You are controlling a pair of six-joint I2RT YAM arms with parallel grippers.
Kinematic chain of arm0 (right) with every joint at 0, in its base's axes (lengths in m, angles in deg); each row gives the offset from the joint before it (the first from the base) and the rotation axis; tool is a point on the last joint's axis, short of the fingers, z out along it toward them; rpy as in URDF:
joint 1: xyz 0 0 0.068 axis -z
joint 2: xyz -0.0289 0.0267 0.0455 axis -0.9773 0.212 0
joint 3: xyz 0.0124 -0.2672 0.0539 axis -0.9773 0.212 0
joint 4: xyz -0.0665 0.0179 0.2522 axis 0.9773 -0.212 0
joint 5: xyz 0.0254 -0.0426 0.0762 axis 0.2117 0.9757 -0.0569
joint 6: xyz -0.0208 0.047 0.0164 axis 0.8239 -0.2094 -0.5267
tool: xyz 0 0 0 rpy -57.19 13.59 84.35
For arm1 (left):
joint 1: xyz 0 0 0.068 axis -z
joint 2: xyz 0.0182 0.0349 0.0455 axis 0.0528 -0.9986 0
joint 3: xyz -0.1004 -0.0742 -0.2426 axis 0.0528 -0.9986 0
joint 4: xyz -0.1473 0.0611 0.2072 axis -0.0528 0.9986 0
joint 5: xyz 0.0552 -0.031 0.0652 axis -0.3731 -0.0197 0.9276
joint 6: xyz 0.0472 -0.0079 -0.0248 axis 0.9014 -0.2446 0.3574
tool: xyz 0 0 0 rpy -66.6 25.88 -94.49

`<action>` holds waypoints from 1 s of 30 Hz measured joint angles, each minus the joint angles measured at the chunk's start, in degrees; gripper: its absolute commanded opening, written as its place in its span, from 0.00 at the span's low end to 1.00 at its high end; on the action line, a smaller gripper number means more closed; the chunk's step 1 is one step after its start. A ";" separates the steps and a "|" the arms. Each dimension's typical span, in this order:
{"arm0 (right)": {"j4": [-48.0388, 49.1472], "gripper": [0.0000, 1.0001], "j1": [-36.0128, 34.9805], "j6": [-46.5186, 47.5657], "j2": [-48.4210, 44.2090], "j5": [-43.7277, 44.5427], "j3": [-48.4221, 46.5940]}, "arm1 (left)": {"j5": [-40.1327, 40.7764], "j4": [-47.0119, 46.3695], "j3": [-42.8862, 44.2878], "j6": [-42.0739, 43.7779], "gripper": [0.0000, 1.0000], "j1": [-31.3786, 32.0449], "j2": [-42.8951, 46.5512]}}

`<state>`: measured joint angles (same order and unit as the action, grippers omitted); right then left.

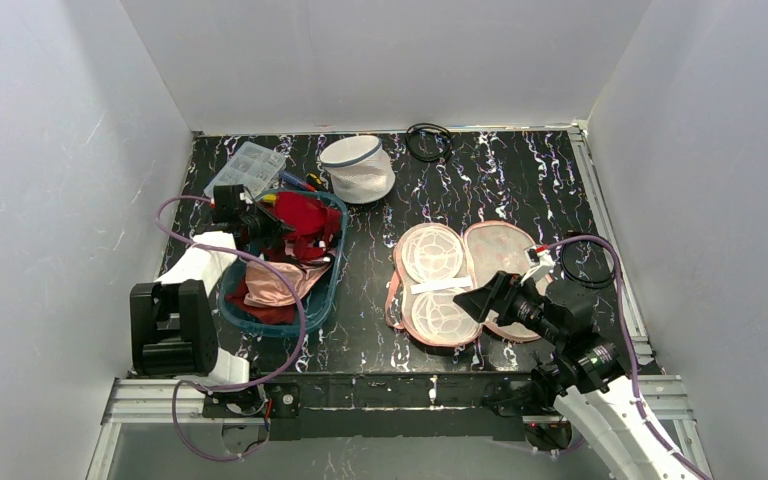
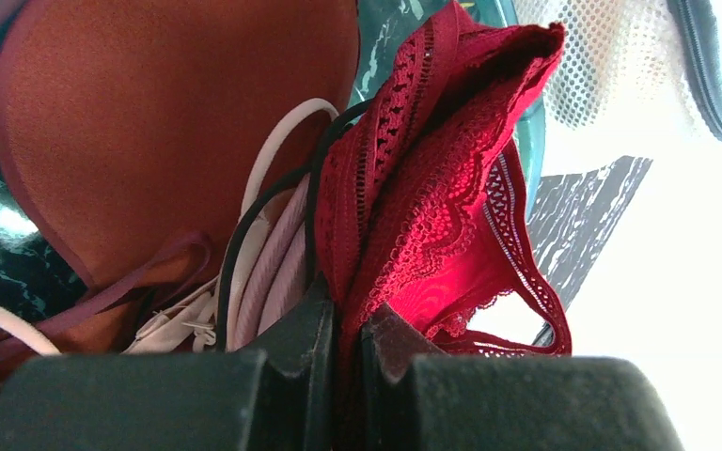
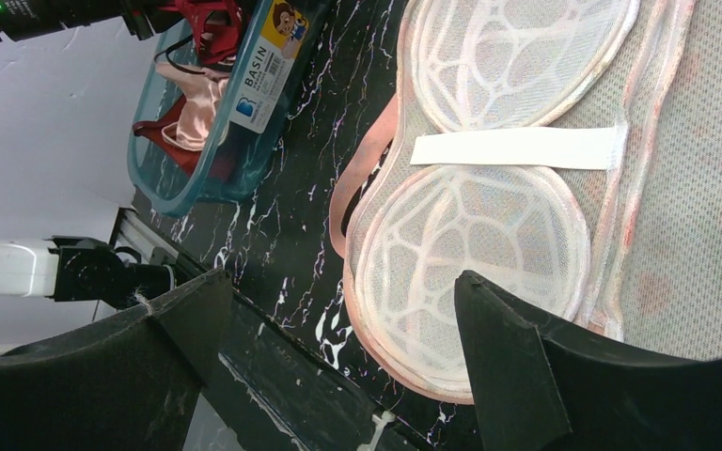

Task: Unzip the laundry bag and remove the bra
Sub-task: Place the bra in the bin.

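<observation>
The white mesh laundry bag [image 1: 358,167] with blue-grey trim stands at the back of the table; its mesh also shows in the left wrist view [image 2: 611,56]. My left gripper [image 1: 265,222] is shut on a red lace bra [image 1: 305,212] over the teal basin [image 1: 332,285]. In the left wrist view the red lace bra [image 2: 432,188] is pinched between the jaws of the gripper [image 2: 348,315]. My right gripper [image 1: 480,300] is open and empty, above the near edge of an opened pink mesh bra-shaped case [image 1: 455,275]. The right wrist view shows this gripper [image 3: 338,291] and the case [image 3: 489,235].
The basin [image 3: 244,122] holds other garments: a pink satin one [image 1: 275,285] and a rust-brown bra [image 2: 150,122]. A clear compartment box [image 1: 245,167] sits at the back left. Black cable rings lie at the back [image 1: 428,140] and right [image 1: 590,265]. White walls enclose the table.
</observation>
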<state>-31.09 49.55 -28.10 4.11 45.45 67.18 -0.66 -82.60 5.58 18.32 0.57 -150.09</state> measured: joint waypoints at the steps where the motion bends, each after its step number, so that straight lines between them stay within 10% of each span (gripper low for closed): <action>1: 0.09 0.95 0.00 0.00 0.17 -0.02 0.00 | 0.02 0.04 -0.11 0.33 0.00 0.00 -0.15; 10: 0.26 0.95 0.00 0.00 0.35 -0.07 0.00 | 0.79 4.48 0.15 3.45 0.57 0.00 0.02; 16: 0.52 0.95 0.00 -0.02 0.39 -0.39 0.00 | 3.67 14.21 4.48 7.72 0.65 0.00 5.55; 24: 2.58 0.95 0.00 -0.04 1.49 -1.66 0.04 | 4.63 18.14 10.38 9.64 0.21 0.00 18.53; 30: 3.41 0.95 0.00 -0.02 1.49 -2.51 0.09 | -1.62 9.66 10.34 6.08 0.00 0.00 10.54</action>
<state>-27.69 49.55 -28.12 5.59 42.94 67.27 -2.28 -72.94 15.92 24.40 0.57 -139.55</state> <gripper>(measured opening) 0.951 0.078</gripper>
